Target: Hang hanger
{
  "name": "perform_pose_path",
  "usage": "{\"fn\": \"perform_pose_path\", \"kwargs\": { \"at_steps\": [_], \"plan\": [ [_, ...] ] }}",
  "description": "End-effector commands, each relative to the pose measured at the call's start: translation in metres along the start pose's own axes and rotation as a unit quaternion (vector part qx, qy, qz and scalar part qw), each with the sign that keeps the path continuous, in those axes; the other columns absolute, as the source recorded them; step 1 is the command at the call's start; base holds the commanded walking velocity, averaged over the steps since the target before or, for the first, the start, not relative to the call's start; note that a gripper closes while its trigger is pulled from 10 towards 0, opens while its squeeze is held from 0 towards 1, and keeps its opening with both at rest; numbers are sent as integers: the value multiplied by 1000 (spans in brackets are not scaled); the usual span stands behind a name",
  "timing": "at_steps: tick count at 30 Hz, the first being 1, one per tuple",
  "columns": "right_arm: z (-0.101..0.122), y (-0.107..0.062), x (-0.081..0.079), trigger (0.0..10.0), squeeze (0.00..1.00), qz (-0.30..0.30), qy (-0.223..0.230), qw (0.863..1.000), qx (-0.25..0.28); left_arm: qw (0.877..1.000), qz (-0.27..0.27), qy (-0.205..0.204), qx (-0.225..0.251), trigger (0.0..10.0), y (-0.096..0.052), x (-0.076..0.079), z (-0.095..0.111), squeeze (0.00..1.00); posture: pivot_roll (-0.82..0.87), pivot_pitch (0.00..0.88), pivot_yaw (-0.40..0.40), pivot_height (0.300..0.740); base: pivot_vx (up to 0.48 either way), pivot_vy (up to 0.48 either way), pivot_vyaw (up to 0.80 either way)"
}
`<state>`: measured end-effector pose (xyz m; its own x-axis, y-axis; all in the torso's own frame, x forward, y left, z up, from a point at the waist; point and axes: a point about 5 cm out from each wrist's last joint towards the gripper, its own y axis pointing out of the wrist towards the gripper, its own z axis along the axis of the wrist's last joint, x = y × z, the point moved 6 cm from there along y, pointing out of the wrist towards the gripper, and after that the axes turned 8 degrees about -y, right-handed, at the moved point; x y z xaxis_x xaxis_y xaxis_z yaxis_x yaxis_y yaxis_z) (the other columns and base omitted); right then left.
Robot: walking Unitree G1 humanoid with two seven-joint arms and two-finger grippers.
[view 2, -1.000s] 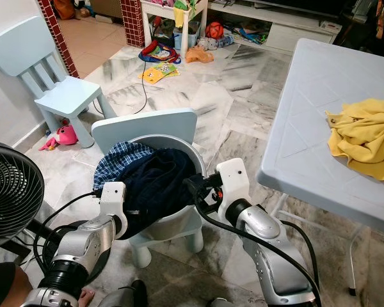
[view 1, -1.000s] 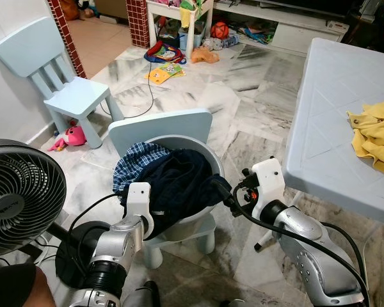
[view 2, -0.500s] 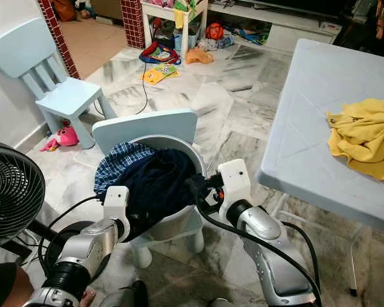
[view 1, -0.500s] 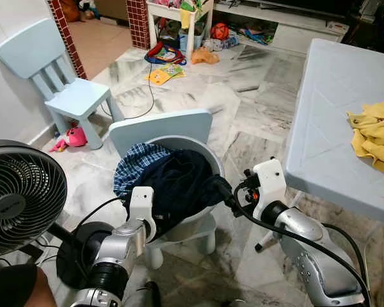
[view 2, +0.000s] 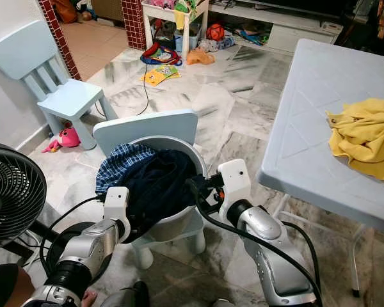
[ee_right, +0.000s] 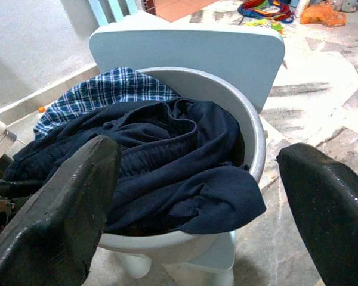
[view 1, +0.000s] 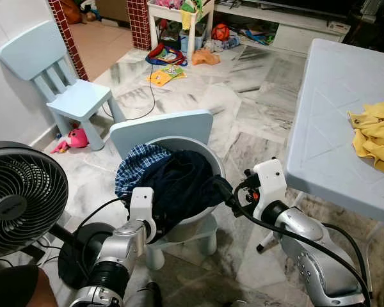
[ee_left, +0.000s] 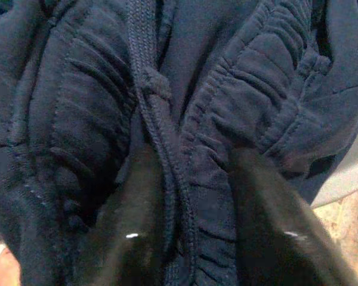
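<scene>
navy fleece, elastic waist and drawcord, lies straight ahead of the left gripper (ee_left: pixel 188 238): the dark garment (view 1: pixel 176 182) is bunched between its two fingers, which stand apart around the waistband fold, clamped or not i cannot tell. right gripper (view 2: pixel 193 187), fingers spread wide and holding nothing, hovers just beside the right rim of the grey basin (ee_right: pixel 250 128). the basin sits on a small pale blue chair (view 1: pixel 163 125), with a checked shirt (view 1: pixel 136 163) under the navy piece. no hanger can be made out anywhere, so the task's own thing is unlocated. risks, as a judgement: pulling the navy piece may drag the checked shirt out with it, or tip the basin off the seat, since the cloth drapes over the rim. obstacles: a black fan (view 1: pixel 19 195) close on the left, the pale table (view 1: pixel 326 128) with a yellow cloth (view 1: pixel 377 134) on the right, a second blue chair (view 1: pixel 57 77) beyond, toys (view 1: pixel 169 61) on the marble floor farther off.
</scene>
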<state>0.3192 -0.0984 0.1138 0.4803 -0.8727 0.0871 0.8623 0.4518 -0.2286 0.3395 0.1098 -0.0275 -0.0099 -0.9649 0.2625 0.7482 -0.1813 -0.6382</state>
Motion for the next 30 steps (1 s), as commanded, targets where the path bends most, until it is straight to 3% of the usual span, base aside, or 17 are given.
{"fn": "perform_pose_path", "kwargs": {
  "at_steps": [1, 9, 12, 18, 19, 20, 24, 25, 26, 28, 29, 30],
  "plan": [
    [1, -1, 1, 10000, 0, 0, -3, 1000, 1, 1000, 5, -7, 4, 0, 1, -2, -1, 0, -142, 129, 1, 740, 0, 0, 0],
    [1, -1, 2, 10000, 0, -1, -4, 1000, 0, 1000, 10, -14, 26, 0, 0, -3, 6, 0, -145, 130, -2, 740, 0, 0, 0],
    [2, 0, 3, 10000, 0, -3, -5, 1000, 2, 993, 37, 11, 108, 0, -5, -9, 37, 0, -147, 129, -3, 740, 0, 0, 0],
    [3, 0, 4, 10000, 0, -4, -6, 1000, 3, 974, 67, 67, 206, 0, -18, -15, 82, 0, -145, 128, -8, 740, 0, 0, 0],
    [3, 0, 4, 10000, 0, -4, -6, 1000, 3, 974, 67, 67, 206, 0, -18, -15, 82, 0, -145, 128, -8, 740, 0, 0, 0],
    [3, 0, 4, 10000, 0, -4, -6, 1000, 3, 966, 69, 89, 232, 0, -23, -15, 95, 0, -145, 128, -8, 740, 0, 0, 0],
    [3, 1, 4, 10000, 0, -4, -6, 1000, 4, 969, 54, 101, 220, 0, -21, -11, 95, 0, -143, 128, -9, 740, 0, 0, 0],
    [4, 1, 4, 10000, 0, -4, -6, 1000, 4, 976, 22, 140, 168, 627, -14, -1, 79, 0, -141, 129, -8, 740, 0, 0, 0],
    [3, 1, 3, 10000, 0, -4, -6, 1000, 4, 975, 16, 162, 150, 2863, -12, 1, 73, 0, -141, 129, -8, 740, 0, 0, 0],
    [3, 1, 3, 10000, 0, -4, -5, 1000, 4, 966, 33, 206, 154, 3686, -13, -2, 74, 0, -140, 129, -9, 740, 0, 0, 0],
    [3, 2, 3, 10000, 0, -4, -6, 1000, 4, 962, 47, 210, 167, 4588, -13, -6, 78, 0, -140, 129, -9, 740, 0, 0, 0],
    [3, 2, 3, 10000, 0, -4, -6, 1000, 3, 961, 55, 208, 175, 4588, -14, -8, 81, 0, -140, 129, -9, 740, 0, 0, 0]
  ]
}}
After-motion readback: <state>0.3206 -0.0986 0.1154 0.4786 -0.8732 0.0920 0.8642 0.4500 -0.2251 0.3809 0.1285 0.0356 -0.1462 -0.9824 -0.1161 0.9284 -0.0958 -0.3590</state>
